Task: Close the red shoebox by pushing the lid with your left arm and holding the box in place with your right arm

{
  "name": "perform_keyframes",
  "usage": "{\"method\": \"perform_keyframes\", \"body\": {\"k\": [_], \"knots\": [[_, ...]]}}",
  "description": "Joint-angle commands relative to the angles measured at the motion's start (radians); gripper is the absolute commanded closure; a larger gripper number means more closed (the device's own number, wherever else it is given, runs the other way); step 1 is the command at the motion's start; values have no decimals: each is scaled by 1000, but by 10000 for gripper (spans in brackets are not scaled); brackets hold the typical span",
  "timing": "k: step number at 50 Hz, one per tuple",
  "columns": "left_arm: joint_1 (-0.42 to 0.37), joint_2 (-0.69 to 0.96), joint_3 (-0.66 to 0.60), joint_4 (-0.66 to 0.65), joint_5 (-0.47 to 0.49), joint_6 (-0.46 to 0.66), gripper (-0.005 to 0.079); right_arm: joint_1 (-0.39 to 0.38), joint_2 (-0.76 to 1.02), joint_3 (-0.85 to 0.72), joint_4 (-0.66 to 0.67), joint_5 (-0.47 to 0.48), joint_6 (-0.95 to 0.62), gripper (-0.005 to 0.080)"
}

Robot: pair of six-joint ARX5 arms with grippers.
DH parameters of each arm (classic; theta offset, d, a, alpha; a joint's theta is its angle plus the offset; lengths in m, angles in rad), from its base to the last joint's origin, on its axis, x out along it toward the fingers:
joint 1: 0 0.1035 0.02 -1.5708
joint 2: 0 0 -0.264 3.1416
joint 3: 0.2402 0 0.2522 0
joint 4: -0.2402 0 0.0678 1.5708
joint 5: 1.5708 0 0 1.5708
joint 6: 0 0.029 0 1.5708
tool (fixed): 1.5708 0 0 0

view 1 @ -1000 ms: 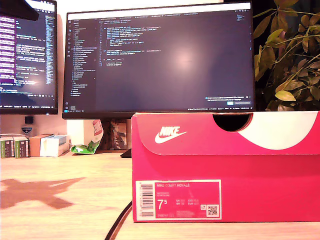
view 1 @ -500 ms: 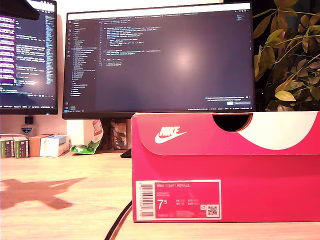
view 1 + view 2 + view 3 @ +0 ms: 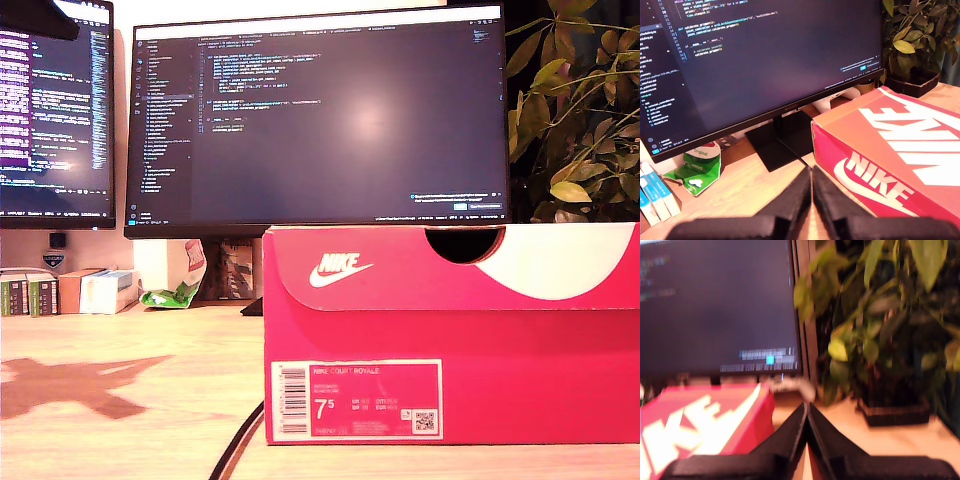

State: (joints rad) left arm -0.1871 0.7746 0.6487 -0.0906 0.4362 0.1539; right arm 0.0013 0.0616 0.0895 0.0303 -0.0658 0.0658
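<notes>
While the red shoebox (image 3: pixel 450 335) sits on the wooden counter (image 3: pixel 130 390) at the exterior view's right with its lid (image 3: pixel 450 265) down flat over the body, only a dark part of one arm shows in that view, at the top left corner. The box's near end faces the exterior camera, with a white size label (image 3: pixel 356 399) low on it and a white swoosh on the lid's front flap, whose half-round notch (image 3: pixel 465 243) is cut into the top edge. Behind the box stands a large monitor (image 3: pixel 318 120) showing dark code, with a second monitor (image 3: pixel 55 115) at the exterior view's left and a leafy plant (image 3: pixel 580 110) at the exterior view's right. Small boxes (image 3: pixel 65 291) and a green packet (image 3: pixel 170 293) lie at the back of the counter near the monitor's stand, and a dark cable (image 3: pixel 235 445) runs along the counter just beside the box's near corner. In the first wrist view, the first tool (image 3: pixel 811 187) has its black fingers pressed together with nothing between them, and hangs above bare counter close to one end of the box, apart from it. In the second wrist view, which is blurred, the second tool (image 3: pixel 806 422) likewise has its fingers pressed together and empty, beside a corner of the box and short of the plant pot (image 3: pixel 895 410), touching neither.
</notes>
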Motion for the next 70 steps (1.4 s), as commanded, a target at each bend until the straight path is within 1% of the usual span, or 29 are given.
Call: {"method": "perform_keyframes", "body": {"k": [1, 7, 16, 21, 32, 46, 50, 63, 65, 67, 69, 70], "knots": [[2, 2, -19, 9, 1, 0, 762, -2, -37, -34, -25, -4, -2, 764], [2, 2, -19, 10, 1, 0, 762, -1, -60, -54, -62, -13, -2, 765], [1, 2, -19, 9, 2, 0, 762, 6, -60, -85, -59, -44, -2, 765], [1, 2, -19, 9, 2, -5, 762, 6, -60, -85, -105, -58, -23, 764], [1, 3, -19, 8, 2, -12, 762, 5, -60, -85, -185, -57, -28, 764], [1, 3, -19, -24, 2, -78, 761, 5, -60, -84, -185, -56, -28, 764], [1, 3, -19, -24, 1, -76, 761, 5, -60, -84, -185, -56, -28, 764], [2, 3, -19, -121, 0, -74, 762, 5, -60, -84, -185, -56, -28, 764], [2, 3, -18, -123, -18, -73, 761, 5, -60, -84, -185, -56, -28, 764], [2, 3, -18, -130, -29, -97, 761, 5, -60, -84, -185, -56, -28, 764], [2, 3, -18, -151, -30, -97, 761, 5, -60, -84, -185, -56, -28, 764], [2, 3, -18, -165, -30, -124, 761, 5, -60, -84, -185, -56, -28, 764]]}}
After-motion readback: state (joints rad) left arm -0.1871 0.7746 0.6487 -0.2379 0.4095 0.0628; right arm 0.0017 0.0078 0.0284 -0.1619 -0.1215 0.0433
